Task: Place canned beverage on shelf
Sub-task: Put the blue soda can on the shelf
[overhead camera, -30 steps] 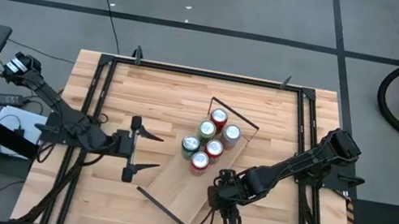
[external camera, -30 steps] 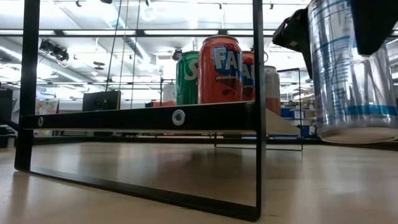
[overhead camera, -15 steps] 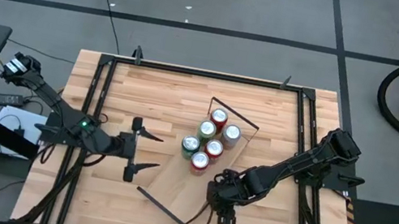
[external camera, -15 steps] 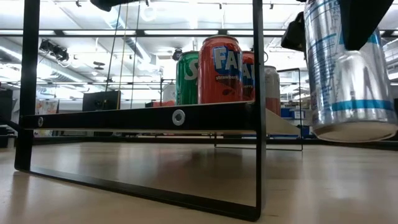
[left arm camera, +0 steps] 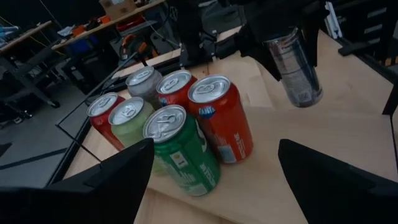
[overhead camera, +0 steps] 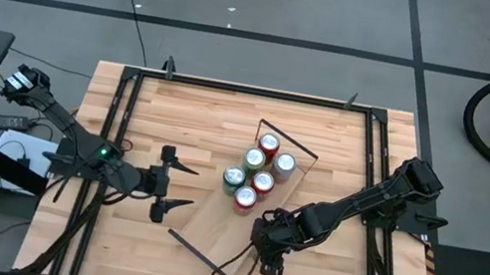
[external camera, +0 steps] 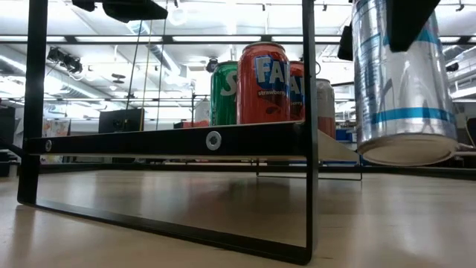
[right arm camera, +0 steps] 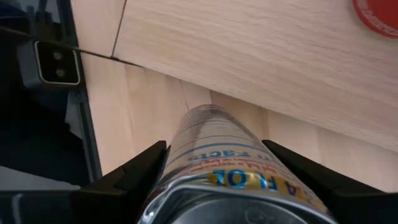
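- Two arms at the table (overhead camera: 199, 109). Left arm reaches in from the table's left side, forearm low and roughly level; left gripper (overhead camera: 168, 184) sits left of the shelf (overhead camera: 210, 222), fingers spread wide, gripping nothing, pointed toward the cans.
- Left wrist view: both dark fingers (left arm camera: 112, 177) frame the can cluster from well apart.
- Shelf lies diagonally across the table's middle; light-wood board, black wire frame (overhead camera: 199, 255) at each end. Low view: near frame upright (external camera: 309, 126) crosses in front of the cans.
- Six cans stand upright, packed together on the shelf's far half: green can (left arm camera: 183, 149) and red can (left arm camera: 221, 118) nearest the left gripper, a pale green can (left arm camera: 127, 118), another red one (left arm camera: 102, 115) and a third red-rimmed one (left arm camera: 174, 87) behind; a silver can (left arm camera: 144, 81) at the back makes six in the left wrist view and overhead.
- Clear board remains at the shelf's near half, between the cluster and the near frame.
- Right arm comes in from the table's right edge, elbow bent, wrist turned down. Right gripper (overhead camera: 268, 248) is just off the shelf's right long edge, clamped on the tall silver canned beverage (external camera: 401, 82).
- Canned beverage hangs upright, its base clear of the tabletop in the low view, right of the near frame upright.
- Right wrist view: can body (right arm camera: 224, 155) fills the gap between the fingers (right arm camera: 134, 171), board edge beyond it.
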Action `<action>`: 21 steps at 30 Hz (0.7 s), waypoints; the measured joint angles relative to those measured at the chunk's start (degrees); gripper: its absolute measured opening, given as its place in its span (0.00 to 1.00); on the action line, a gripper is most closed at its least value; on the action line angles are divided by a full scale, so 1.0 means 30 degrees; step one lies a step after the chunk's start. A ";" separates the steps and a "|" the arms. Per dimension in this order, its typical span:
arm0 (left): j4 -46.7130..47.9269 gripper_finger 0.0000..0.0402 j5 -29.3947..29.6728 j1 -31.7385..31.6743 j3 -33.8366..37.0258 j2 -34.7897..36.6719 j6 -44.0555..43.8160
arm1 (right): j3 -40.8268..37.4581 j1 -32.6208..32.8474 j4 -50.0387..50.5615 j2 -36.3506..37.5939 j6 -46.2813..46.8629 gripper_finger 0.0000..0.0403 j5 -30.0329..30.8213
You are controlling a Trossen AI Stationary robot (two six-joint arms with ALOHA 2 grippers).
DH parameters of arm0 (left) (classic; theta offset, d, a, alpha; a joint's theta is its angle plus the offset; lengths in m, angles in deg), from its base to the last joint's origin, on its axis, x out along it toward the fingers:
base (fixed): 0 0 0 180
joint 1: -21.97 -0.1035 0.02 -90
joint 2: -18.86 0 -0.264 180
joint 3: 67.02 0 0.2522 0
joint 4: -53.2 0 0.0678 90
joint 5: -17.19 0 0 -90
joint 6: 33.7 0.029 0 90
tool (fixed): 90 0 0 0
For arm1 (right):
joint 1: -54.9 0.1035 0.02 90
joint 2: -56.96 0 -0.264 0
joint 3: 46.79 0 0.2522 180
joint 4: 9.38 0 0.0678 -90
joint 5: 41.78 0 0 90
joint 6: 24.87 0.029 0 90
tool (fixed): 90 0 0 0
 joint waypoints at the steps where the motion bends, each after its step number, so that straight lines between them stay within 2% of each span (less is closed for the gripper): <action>1: 0.0065 0.88 0.0006 0.0000 -0.0003 0.0000 0.0000 | 0.0000 -0.0035 0.0014 0.0000 0.0064 0.64 -0.0007; 21: -0.0043 0.88 0.0006 0.0000 -0.0004 0.0000 -0.0007 | 0.0000 -0.0254 0.0087 0.0007 -0.0334 0.64 -0.0146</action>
